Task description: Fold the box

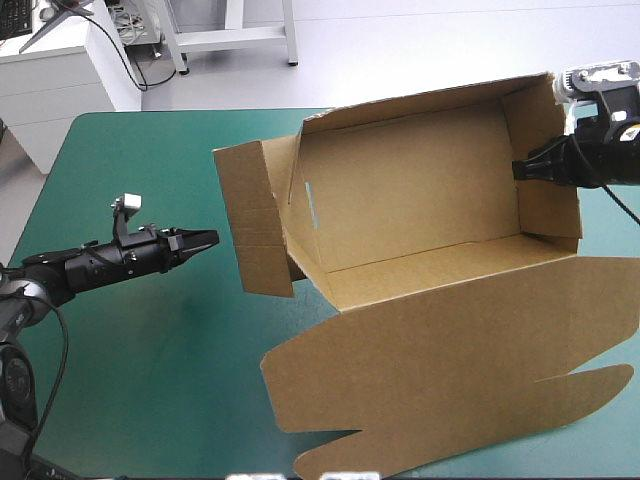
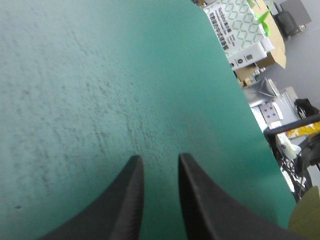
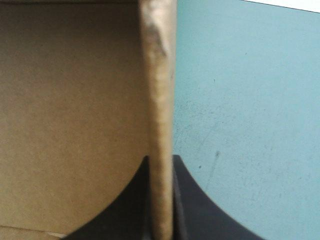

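Box (image 1: 410, 190) on the right half of the teal-green worktop (image 1: 140, 360): walls raised, lid flat toward the near edge, left end flap swung outward. Right jaws clamped on the box's right end wall. Left jaws slightly apart, holding nothing, over bare cover left of the box.

Brown box (image 1: 420, 200), walls raised, lid flat

No text, label, brand, number or sign can be read in any view. In the left wrist view, a white carton (image 2: 235, 25) with a green pattern stands beyond the table (image 2: 100, 75) edge, at about 1 o'clock from the left gripper (image 2: 159, 159). It carries dark printed lines, too small to read.
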Tool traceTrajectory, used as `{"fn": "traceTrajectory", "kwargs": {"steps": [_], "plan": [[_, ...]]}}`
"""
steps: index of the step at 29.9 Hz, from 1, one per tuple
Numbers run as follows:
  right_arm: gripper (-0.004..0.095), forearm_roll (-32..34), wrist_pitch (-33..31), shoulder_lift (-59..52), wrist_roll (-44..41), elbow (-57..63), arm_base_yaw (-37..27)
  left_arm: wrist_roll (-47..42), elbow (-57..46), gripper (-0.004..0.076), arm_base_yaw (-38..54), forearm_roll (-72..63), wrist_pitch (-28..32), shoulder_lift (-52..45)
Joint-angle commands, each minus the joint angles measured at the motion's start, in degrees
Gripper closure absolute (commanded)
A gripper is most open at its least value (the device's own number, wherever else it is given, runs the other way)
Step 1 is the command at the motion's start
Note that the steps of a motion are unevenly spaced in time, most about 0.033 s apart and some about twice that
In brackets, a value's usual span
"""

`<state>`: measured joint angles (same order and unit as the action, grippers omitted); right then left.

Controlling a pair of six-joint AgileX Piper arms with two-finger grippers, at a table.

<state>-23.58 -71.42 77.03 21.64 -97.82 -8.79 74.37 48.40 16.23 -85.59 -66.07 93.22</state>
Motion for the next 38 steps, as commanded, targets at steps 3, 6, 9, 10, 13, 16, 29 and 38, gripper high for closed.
{"fn": "traceTrajectory", "kwargs": {"steps": [3, 6, 9, 10, 13, 16, 29, 38], "plan": [[0.0927, -3.7, -0.2, -1.9, -0.2, -1.6, -0.3, 1.0, 1.3, 0.0221, -4.8, -6.3, -8.5, -1.9], [0.0927, -3.7, -0.2, -1.9, -0.2, -1.6, -0.3, 0.4, 1.4, 0.0143, -6.4, -7.7, -8.5, -1.9], [0.0927, -3.7, -0.2, -1.9, 0.3, -1.6, -0.3, 0.4, 1.6, 0.0143, -7.3, -8.2, -8.5, -2.4], [0.0927, -3.7, -0.2, -1.9, 0.3, -1.6, -0.2, -0.2, 1.8, 0.0143, -7.2, -8.1, -8.5, -2.7], [0.0927, -3.7, -0.2, -1.9, 1.3, -1.6, -0.2, -2.2, 3.1, 0.0143, -7.3, -8.0, -8.5, -4.0], [0.0927, -3.7, -0.2, -1.9, 1.3, -1.6, -0.2, -4.2, 4.8, 0.0143, -7.3, -7.8, -8.5, -6.0], [0.0924, -3.3, 1.1, -1.9, 0.7, -1.6, -0.1, -7.6, 6.7, 0.0143, -11.3, -6.1, -8.5, -18.5], [0.0915, 6.6, 7.6, -0.2, -7.3, -1.6, 8.3, -10.6, 9.3, 0.0143, -11.3, -7.0, -8.5, -23.0]]}}
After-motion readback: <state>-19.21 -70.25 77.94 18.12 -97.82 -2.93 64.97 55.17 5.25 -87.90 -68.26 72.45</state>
